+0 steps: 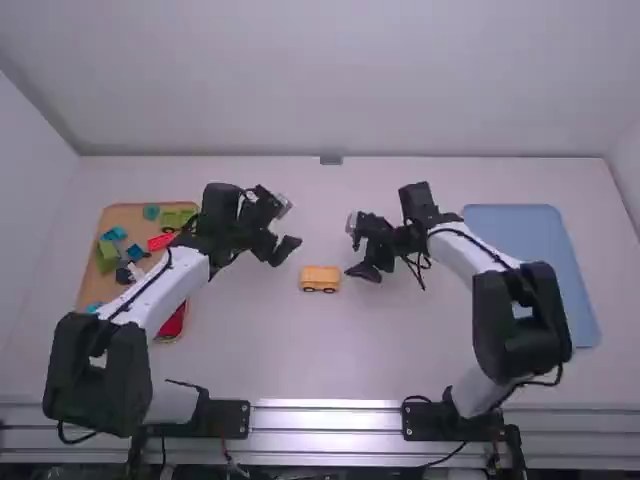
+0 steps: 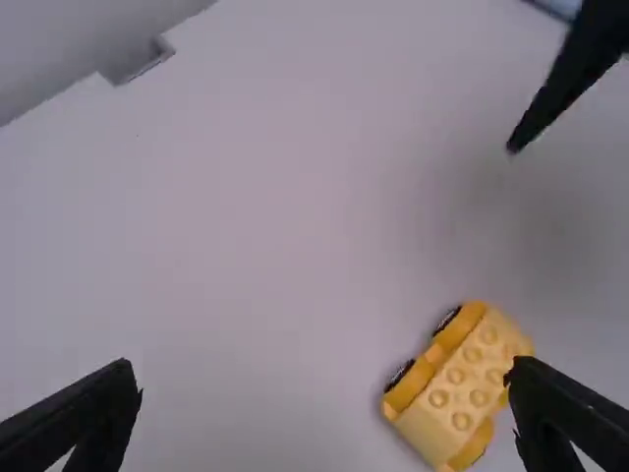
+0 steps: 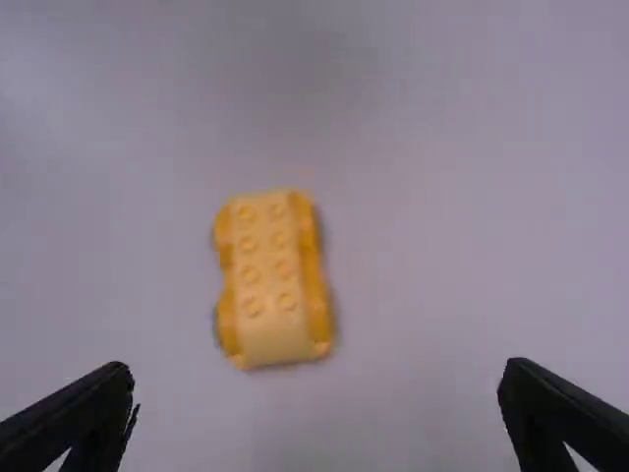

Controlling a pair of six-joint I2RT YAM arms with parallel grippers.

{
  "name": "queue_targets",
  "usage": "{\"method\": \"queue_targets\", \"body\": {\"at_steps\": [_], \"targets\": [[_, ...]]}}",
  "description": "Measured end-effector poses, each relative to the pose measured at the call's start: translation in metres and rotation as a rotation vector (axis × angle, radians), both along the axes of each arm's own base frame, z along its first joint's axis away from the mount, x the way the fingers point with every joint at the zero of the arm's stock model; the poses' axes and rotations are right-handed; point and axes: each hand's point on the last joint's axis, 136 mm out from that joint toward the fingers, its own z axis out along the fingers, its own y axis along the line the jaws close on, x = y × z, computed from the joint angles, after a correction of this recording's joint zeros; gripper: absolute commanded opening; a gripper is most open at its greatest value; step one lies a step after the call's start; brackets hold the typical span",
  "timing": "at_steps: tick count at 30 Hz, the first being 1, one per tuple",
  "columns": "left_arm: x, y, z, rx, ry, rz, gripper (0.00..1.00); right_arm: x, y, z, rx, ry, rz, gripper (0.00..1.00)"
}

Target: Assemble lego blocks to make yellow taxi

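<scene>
Between the two arms a yellow car of lego blocks [image 1: 320, 279] stands on its wheels on the table. My left gripper [image 1: 288, 232] is up and to the left of it, and my right gripper [image 1: 362, 262] is close on its right side. In the left wrist view the studded top of the yellow car [image 2: 466, 387] lies beyond the right finger of my left gripper [image 2: 324, 383], which is open and holds nothing. The right wrist view has the yellow car [image 3: 270, 279] ahead of my right gripper [image 3: 317, 379], also open with nothing held.
A wooden tray [image 1: 120, 216] at the left carries green, blue and red blocks, partly behind the left arm. On the right lies a blue tray [image 1: 520, 222], partly covered by the right arm. The back wall [image 1: 330, 90] bounds the table.
</scene>
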Motion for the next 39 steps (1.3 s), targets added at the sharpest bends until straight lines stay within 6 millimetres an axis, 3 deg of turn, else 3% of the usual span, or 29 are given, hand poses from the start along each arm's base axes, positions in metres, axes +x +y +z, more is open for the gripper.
{"method": "queue_targets", "body": {"at_steps": [3, 8, 9, 13, 14, 17, 18, 20, 22, 25, 28, 31, 33, 39], "targets": [[-0.009, 0.019, 0.007, 0.018, 0.058, 0.145, 0.99, 0.015, 0.007, 0.028, 0.033, -0.102, -0.017, 0.99], [-0.015, 0.058, 0.046, 0.013, 0.017, 0.428, 0.99, 0.027, 0.026, 0.052, 0.101, -0.181, -0.034, 0.99], [-0.018, 0.074, 0.06, 0.001, -0.003, 0.536, 0.99, 0.026, 0.035, 0.058, 0.128, -0.184, -0.028, 0.99], [-0.03, 0.123, 0.081, -0.02, -0.044, 0.799, 0.99, 0.011, 0.061, 0.072, 0.189, -0.145, 0.025, 0.99], [-0.031, 0.126, 0.082, -0.021, -0.044, 0.815, 0.99, 0.01, 0.065, 0.074, 0.195, -0.143, 0.034, 0.99], [-0.047, 0.165, 0.083, -0.024, -0.031, 0.996, 1.0, -0.001, 0.094, 0.102, 0.248, -0.156, 0.097, 0.99], [-0.047, 0.167, 0.083, -0.024, -0.03, 1.002, 0.99, -0.001, 0.096, 0.105, 0.252, -0.158, 0.101, 0.99], [-0.056, 0.192, 0.091, -0.041, -0.053, 1.105, 0.99, -0.008, 0.117, 0.128, 0.286, -0.168, 0.129, 0.99], [-0.061, 0.201, 0.097, -0.054, -0.071, 1.144, 0.99, -0.013, 0.125, 0.136, 0.3, -0.163, 0.141, 0.99], [-0.08, 0.231, 0.111, -0.095, -0.112, 1.272, 0.99, -0.018, 0.148, 0.152, 0.349, -0.143, 0.155, 0.99], [-0.099, 0.253, 0.114, -0.096, -0.119, 1.364, 0.99, -0.015, 0.164, 0.154, 0.382, -0.112, 0.15, 0.99], [-0.111, 0.267, 0.113, -0.097, -0.113, 1.429, 0.99, -0.015, 0.178, 0.145, 0.378, -0.061, 0.152, 0.99], [-0.121, 0.278, 0.107, -0.085, -0.082, 1.479, 0.99, -0.015, 0.19, 0.133, 0.368, -0.018, 0.158, 0.99], [-0.153, 0.301, 0.089, -0.081, 0.01, 1.631, 0.99, -0.018, 0.207, 0.125, 0.363, 0.012, 0.178, 0.99]]}}
